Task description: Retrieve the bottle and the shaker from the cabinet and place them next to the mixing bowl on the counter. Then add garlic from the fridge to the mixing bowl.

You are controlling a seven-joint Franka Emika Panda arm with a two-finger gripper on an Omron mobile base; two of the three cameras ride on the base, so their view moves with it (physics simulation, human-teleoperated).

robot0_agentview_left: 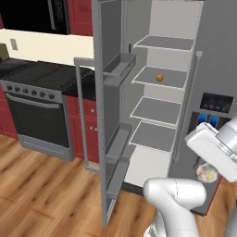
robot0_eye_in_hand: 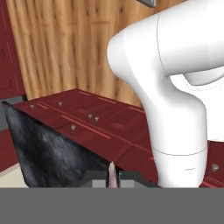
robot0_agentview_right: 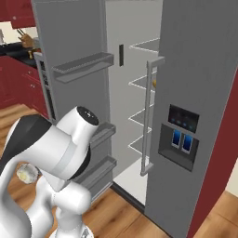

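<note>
My gripper (robot0_agentview_left: pixel 206 169) hangs low in front of the fridge's shut right door, shut on a pale garlic bulb (robot0_agentview_left: pixel 208 175). From the right base view the garlic (robot0_agentview_right: pixel 27 173) peeks out beside my arm at the lower left. Looking along the hand, the garlic's pinkish-white tip (robot0_eye_in_hand: pixel 112 172) sticks up between the two dark fingertips of the gripper (robot0_eye_in_hand: pixel 112 181). The fridge (robot0_agentview_left: pixel 157 106) stands with its left door swung open, showing several white shelves. A small yellow-orange item (robot0_agentview_left: pixel 159 77) rests on the second shelf.
The open fridge door (robot0_agentview_left: pixel 111 115) with its bins juts out toward me at centre. A steel stove (robot0_agentview_left: pixel 37 92) stands to the left beside red cabinets. The hand view looks down on dark red drawers (robot0_eye_in_hand: pixel 83 120), a black countertop (robot0_eye_in_hand: pixel 48 153) and wooden floor.
</note>
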